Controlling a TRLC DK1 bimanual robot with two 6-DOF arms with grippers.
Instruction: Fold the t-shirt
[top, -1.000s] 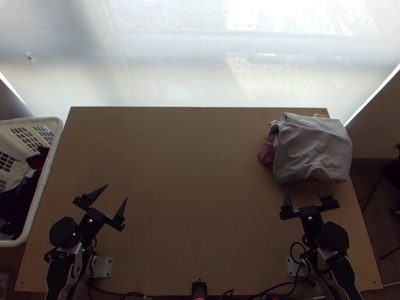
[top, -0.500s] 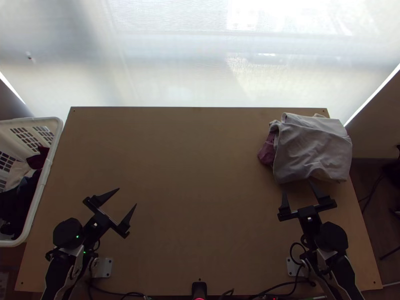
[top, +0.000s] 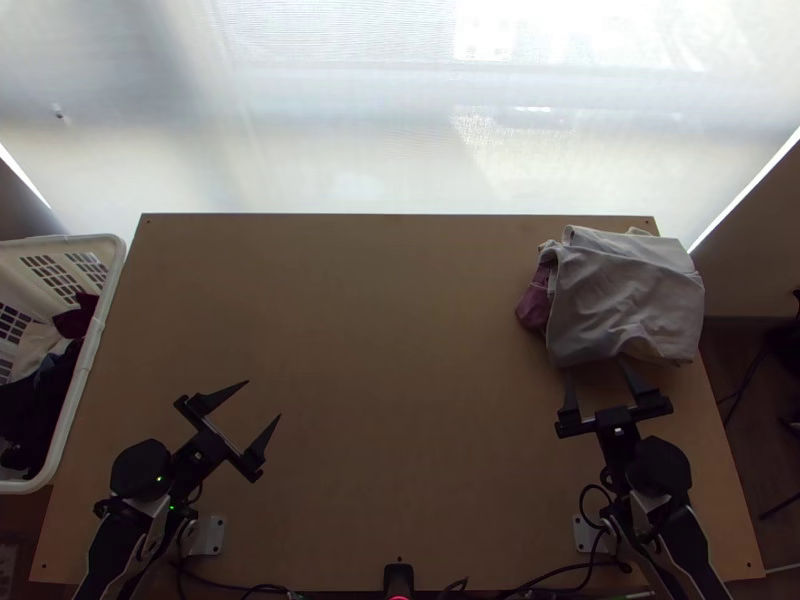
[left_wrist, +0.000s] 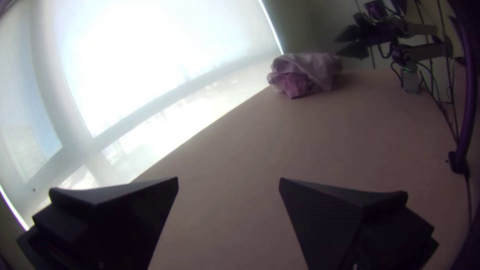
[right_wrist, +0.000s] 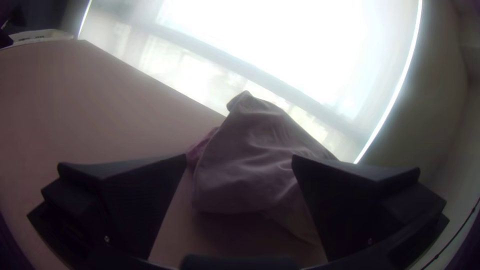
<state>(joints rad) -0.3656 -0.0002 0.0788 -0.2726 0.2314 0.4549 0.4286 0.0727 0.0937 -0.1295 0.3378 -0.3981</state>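
A pale, see-through blind covered the window beyond the far edge of the wooden table, and daylight glowed through it. Thin bright strips of light ran down both its sides. To the right stood a dim beige wall, with brown floor at its foot.

Basket and bright window frame the table

In the top view, a white slatted basket stands at the left edge of the light wooden table, with maroon cloth, pale cloth and dark cloth heaped inside. Beyond the far edge hangs a translucent blind, daylight glowing through it. To the right are a plain wall and dark floor.
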